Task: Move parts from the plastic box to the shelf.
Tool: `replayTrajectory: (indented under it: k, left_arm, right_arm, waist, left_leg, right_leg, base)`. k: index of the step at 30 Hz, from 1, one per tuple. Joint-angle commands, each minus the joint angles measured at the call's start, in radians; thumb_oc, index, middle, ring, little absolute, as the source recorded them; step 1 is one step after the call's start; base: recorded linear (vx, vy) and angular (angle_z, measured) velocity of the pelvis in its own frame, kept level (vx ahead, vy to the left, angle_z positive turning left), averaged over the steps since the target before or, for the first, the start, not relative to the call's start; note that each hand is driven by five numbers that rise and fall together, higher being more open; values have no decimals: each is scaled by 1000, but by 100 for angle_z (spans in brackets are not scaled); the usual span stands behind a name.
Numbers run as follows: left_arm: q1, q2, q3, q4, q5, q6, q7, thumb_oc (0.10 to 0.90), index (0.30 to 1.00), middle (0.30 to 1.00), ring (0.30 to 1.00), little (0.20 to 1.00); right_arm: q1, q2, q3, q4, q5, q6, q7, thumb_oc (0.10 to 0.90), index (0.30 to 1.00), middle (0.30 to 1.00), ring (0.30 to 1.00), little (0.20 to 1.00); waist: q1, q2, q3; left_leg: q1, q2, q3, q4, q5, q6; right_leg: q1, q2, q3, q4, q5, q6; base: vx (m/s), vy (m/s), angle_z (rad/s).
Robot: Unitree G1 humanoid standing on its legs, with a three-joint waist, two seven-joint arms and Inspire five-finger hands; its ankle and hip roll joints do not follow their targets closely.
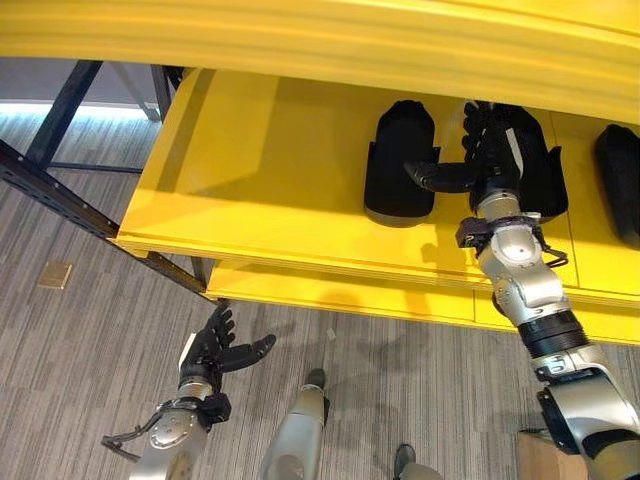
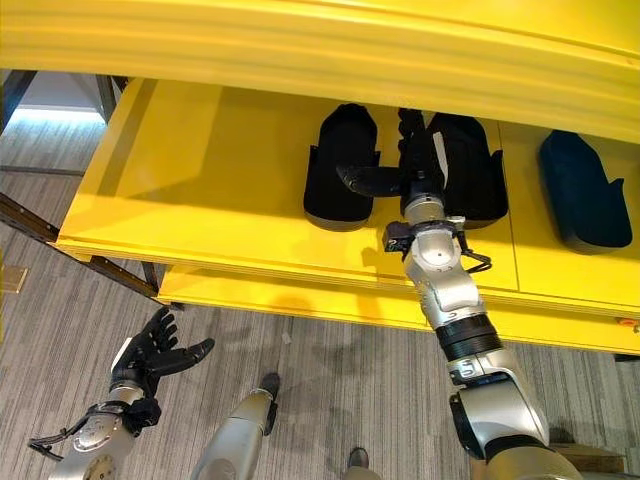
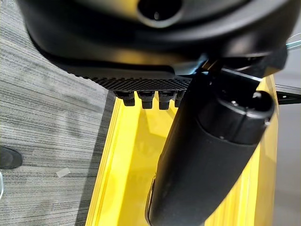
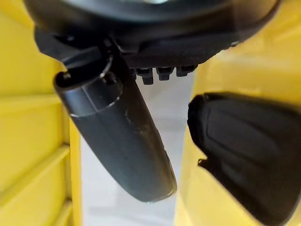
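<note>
Two black moulded parts and a dark blue one lie on the yellow shelf (image 1: 260, 170): a left part (image 1: 400, 160), a middle part (image 1: 548, 175) and a third part (image 1: 620, 180) at the right edge. My right hand (image 1: 492, 165) reaches onto the shelf between the left and middle parts. Its fingers are straight along the middle part's side, its thumb points at the left part, and it holds nothing. The right wrist view shows the straight thumb (image 4: 127, 136) beside a black part (image 4: 244, 150). My left hand (image 1: 212, 350) hangs low over the floor, open and empty.
The upper shelf's yellow lip (image 1: 300, 40) overhangs the working shelf, and a lower yellow shelf (image 1: 330, 290) juts out beneath it. Black steel struts (image 1: 60, 190) run at the left. A brown box corner (image 1: 545, 455) sits at the bottom right on grey carpet (image 1: 100, 340).
</note>
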Motion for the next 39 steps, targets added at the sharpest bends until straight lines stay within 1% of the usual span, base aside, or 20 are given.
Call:
replayTrajectory:
  k: [1,6,12,20,34,39]
  left_arm:
    - [23,71,11,-95,-15,-77,18,900,1000,1000,1000,1000]
    - [19,73,7,-99,-4,-79,16,900,1000,1000,1000,1000]
    - [18,79,11,-108,4,-83,15,900,1000,1000,1000,1000]
    - [20,79,19,-105,5,-86,19,900,1000,1000,1000,1000]
    - [14,81,19,-100,0,-92,27,900,1000,1000,1000,1000]
    - [11,83,16,-103,0,-97,30,900,1000,1000,1000,1000]
  right_arm:
    - [-96,-44,-36,-38,-7,-123,-15,900,1000,1000,1000,1000]
    - [-108,-37,-32,-20,-30,-117,-22,900,1000,1000,1000,1000]
    - [-133,-66,-28,10,-87,-103,-35,900,1000,1000,1000,1000]
    - [-136,-105,-44,12,-143,-96,-54,900,1000,1000,1000,1000]
    - [-163,-114,-74,53,-142,-108,-89,900,1000,1000,1000,1000]
    - [-177,-101,-73,71,-131,-115,-96,900,1000,1000,1000,1000]
  waist:
    - [-1,-4,-88]
    - [9,0,-81]
    - [19,7,-70]
    - [21,16,-55]
    - [22,34,-31]
    - [24,43,-16]
  left_leg:
    - [-81,93,-64,65,-12,-52]
    - [-90,85,-68,71,-13,-51]
    - [-101,78,-72,78,-14,-50]
    - [-106,77,-76,76,-10,-48]
    - [-117,75,-80,80,-7,-49]
    - [-123,73,-81,78,-2,-49]
  right_leg:
    - [29,-3,-17,6,-28,-57]
    - [31,-5,-21,7,-30,-57]
    - [27,-5,-24,15,-37,-59]
    - [16,-3,-22,29,-45,-61]
    - [0,1,-17,45,-59,-68]
    - [-12,3,-14,54,-64,-72]
  base:
    - [0,0,0]
    - [0,0,0]
    - [1,0,1]
    - [0,-4,4]
    - [0,0,0]
    - [0,0,0]
